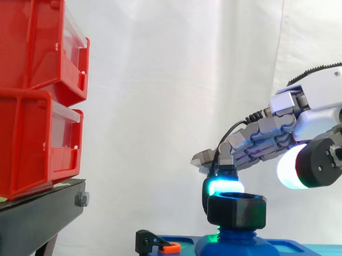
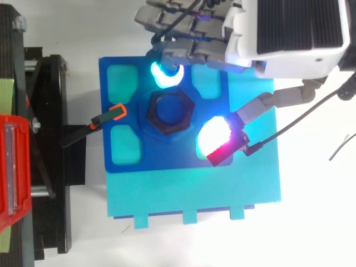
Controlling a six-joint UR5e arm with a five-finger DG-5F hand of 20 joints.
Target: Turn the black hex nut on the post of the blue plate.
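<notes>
The black hex nut (image 1: 236,211) (image 2: 169,111) sits on the blue post (image 1: 237,237) at the middle of the dark blue plate (image 2: 167,158). My hand (image 1: 314,106) (image 2: 289,33) hovers above and to the right of it. One fingertip (image 1: 224,187) (image 2: 165,75) glows cyan and rests at the nut's far edge, close to touching. The thumb pad (image 1: 288,165) (image 2: 213,136) glows white and magenta. It hangs higher than the nut, off to its other side and apart from it. Nothing is pinched between them.
Two stacked red bins (image 1: 30,93) stand on the black stand (image 1: 31,218) at the left. A black clamp with an orange tip (image 2: 114,113) (image 1: 168,247) holds the plate's left edge. A lighter cyan base (image 2: 222,189) lies under the plate.
</notes>
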